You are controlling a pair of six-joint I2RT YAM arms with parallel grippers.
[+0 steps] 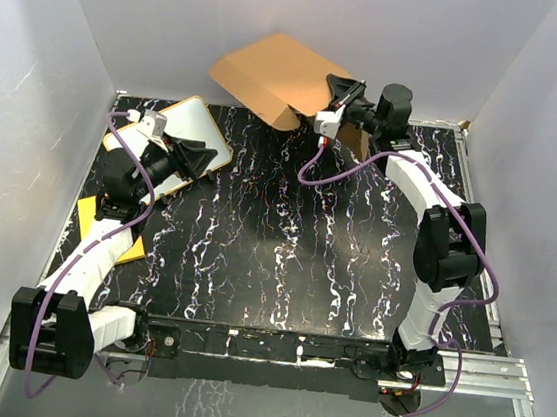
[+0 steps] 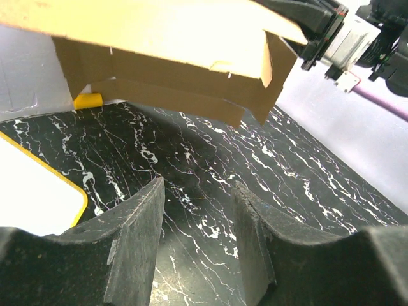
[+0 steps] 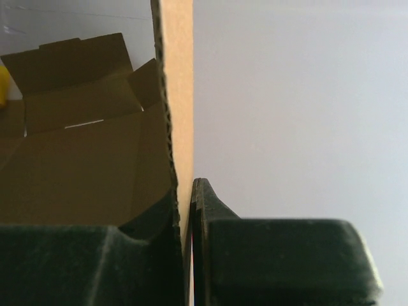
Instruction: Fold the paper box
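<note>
Your right pincer (image 3: 192, 197) is squeezed tight on one wall of the paper box (image 1: 273, 77), which hangs above the black table (image 1: 284, 249) at 12 o'clock. Hold it firm. Your left pincer (image 2: 197, 188), at 10 o'clock, is half open and holds nothing. Bring it over to push the flaps (image 2: 271, 76) in. That table looks slippery, and the white walls (image 1: 76, 45) are close.

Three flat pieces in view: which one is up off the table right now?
The brown paper box, clamped by the right pincer at the back; the white board and yellow sheet lie flat at left.
</note>
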